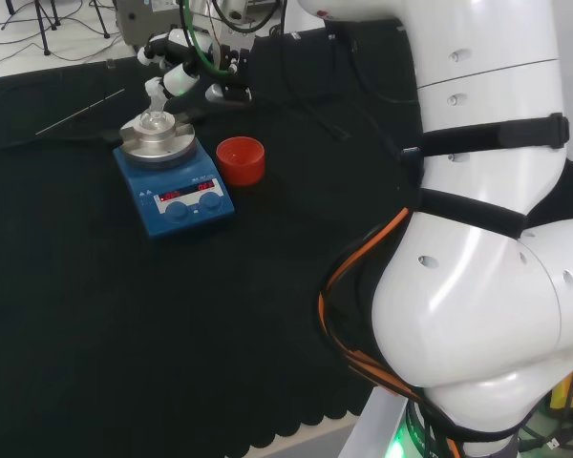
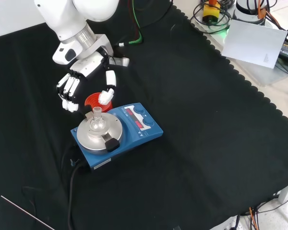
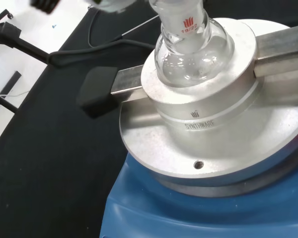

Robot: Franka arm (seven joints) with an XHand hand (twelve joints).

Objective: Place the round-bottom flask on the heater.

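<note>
Round-bottom flask point(image 2: 96, 121) sits upright in the metal block on top of the heater point(image 2: 116, 134), neck pointing straight up, long axis vertical. It's clear glass w/ a spherical bulb and a short, wider ground neck; wrist view shows the bulb point(image 3: 193, 54) nested in the block's central recess, small red print on the neck, bulb looks clear inside. Can't tell from these views if there's any liquid in it.

Heater: blue base w/ two round blue knobs and red-lit displays on its front panel, round silver plate on top, a silver block point(image 3: 213, 109) on that w/ flat metal bars sticking out to both sides, one ending in a black grip point(image 3: 97, 90). Head view has it point(image 1: 172, 176) left of centre on the cloth, flask point(image 1: 157, 121) on top.

Hand point(image 2: 84, 79) hangs just above and behind the flask in front view, fingers relaxed and spread, grasping nothing; thumb tip is near the flask's neck, but I can't tell if they touch. Head view: hand point(image 1: 186, 72) just beyond the heater.

Red ribbed ring point(image 1: 241, 159) stands on the cloth just right of the heater in head view; in front view it's point(image 2: 93, 101) behind the heater, partly under the hand. A thin rod point(image 1: 80, 112) lies on the cloth left of the heater in head view.
</note>
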